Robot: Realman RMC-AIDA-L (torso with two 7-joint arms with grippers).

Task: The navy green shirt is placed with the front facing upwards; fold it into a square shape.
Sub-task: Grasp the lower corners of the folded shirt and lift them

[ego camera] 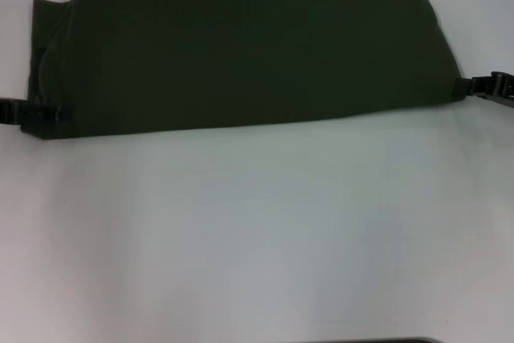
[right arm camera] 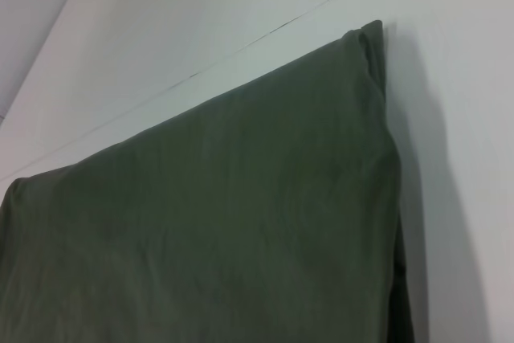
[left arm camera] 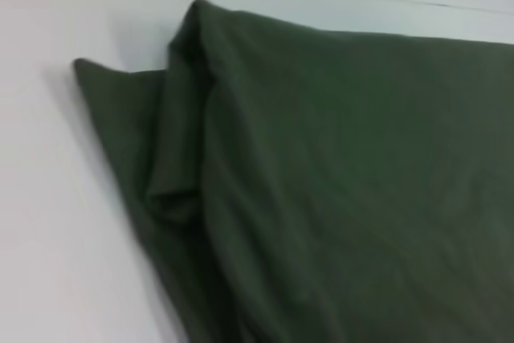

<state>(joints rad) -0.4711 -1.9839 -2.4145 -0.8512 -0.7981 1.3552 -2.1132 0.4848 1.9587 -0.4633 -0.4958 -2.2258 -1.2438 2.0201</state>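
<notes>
The navy green shirt (ego camera: 241,46) lies folded into a wide band across the far part of the white table (ego camera: 257,238), plain green side up, with no lettering showing. My left gripper (ego camera: 55,116) sits low at the band's near left corner and overlaps the cloth edge. At the near right corner my right gripper (ego camera: 470,88) touches the cloth. The left wrist view shows the shirt (left arm camera: 337,182) with a bunched fold of cloth (left arm camera: 173,158) at its left end. In the right wrist view the shirt (right arm camera: 225,230) has a smooth top and a straight, layered right edge.
Bare white tabletop stretches from the shirt's near edge to the front of the table. A thin seam line (right arm camera: 241,46) runs across the table beyond the shirt. A dark strip (ego camera: 401,340) shows at the table's front edge.
</notes>
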